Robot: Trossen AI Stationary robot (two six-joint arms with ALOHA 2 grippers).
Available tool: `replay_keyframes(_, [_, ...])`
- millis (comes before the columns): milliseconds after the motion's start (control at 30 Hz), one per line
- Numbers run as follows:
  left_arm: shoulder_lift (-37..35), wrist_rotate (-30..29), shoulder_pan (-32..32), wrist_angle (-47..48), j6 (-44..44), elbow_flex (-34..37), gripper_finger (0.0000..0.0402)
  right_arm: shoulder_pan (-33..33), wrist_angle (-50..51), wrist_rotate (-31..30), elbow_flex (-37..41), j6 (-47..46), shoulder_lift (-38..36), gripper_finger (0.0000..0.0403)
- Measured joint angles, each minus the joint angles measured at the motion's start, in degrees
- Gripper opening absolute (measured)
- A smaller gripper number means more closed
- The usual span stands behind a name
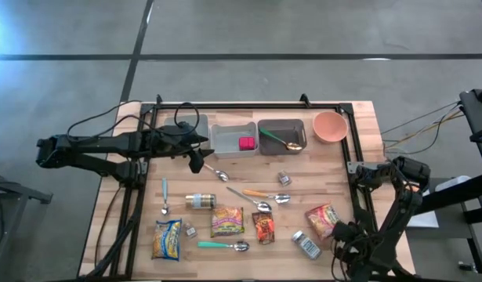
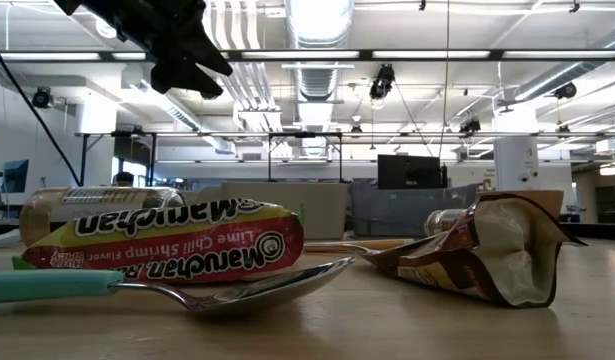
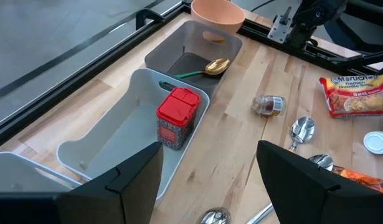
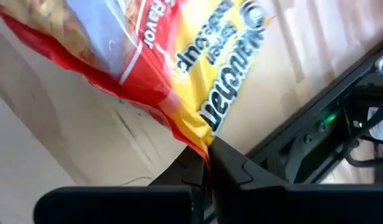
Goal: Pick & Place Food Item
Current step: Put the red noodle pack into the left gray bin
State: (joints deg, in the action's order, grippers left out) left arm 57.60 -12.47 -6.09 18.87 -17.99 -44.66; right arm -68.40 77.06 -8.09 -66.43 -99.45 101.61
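The right gripper (image 4: 207, 163) is pinched closed on the edge of a red-and-yellow ramen packet (image 4: 172, 59), at the table (image 1: 335, 176) corner on the robot's right, near side. In the high view that packet (image 1: 323, 219) lies just left of the right gripper (image 1: 340, 233), with a small tin (image 1: 306, 244) beside it.

The left gripper (image 3: 207, 180) hangs with its fingers spread and empty, above the table just in front of the white bin (image 3: 110, 140). That bin holds a red box (image 3: 177, 117). Next to the white bin, toward the right arm, a grey bin (image 3: 179, 46) holds a green-handled gold spoon (image 3: 207, 67), and beyond that stands a pink bowl (image 3: 217, 15).

Away from the white bin, toward the near edge, lie more spoons, a jar (image 1: 200, 200), and three other packets: yellow (image 1: 167, 238), green (image 1: 226, 221) and dark red (image 1: 263, 227). A small spice jar (image 3: 268, 104) lies on its side in front of the grey bin.
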Motion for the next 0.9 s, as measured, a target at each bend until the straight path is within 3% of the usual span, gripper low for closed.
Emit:
replay_keyframes(233, [0.0, 5.7, 0.2, -0.9, 3.4, 0.0, 0.0262, 0.4, 2.9, -7.1, 0.0, -7.4, -5.2, 0.0008])
replay_keyframes(467, [0.5, 7.7, 0.2, -3.4, 3.0, 0.0, 0.0262, 2.4, 3.5, -14.4, 0.0, -10.0, -9.0, 0.0008])
replay_keyframes(900, [0.4, 7.8, 0.2, -3.9, 1.5, 0.0, 0.0262, 6.1, 3.4, -16.2, -0.2, -8.1, -10.2, 0.0008])
